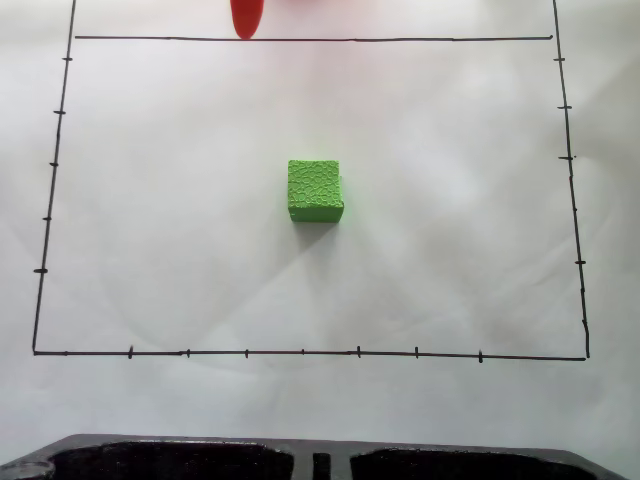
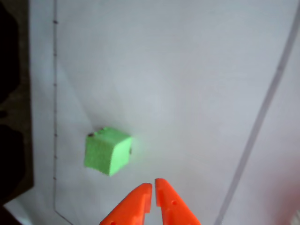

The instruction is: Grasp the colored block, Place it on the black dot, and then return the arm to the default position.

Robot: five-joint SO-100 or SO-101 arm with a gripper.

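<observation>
I see the tool (image 2: 153, 186) pressed together, holding nothing; block (image 1: 316, 191) sits mid-frame on the tabletop (image 1: 450, 200), well apart.

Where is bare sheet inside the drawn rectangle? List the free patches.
Nearly everywhere. The green cube sits alone mid-sheet; bare paper lies between it and the left border, likewise toward the right and bottom lines. In the fixed view, the claw crowds the top line, left of centre.

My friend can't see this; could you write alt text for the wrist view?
A green cube sits on white paper, apart from the orange gripper, whose two pointed fingers nearly touch at the bottom edge. Thin black lines cross the paper.
</observation>
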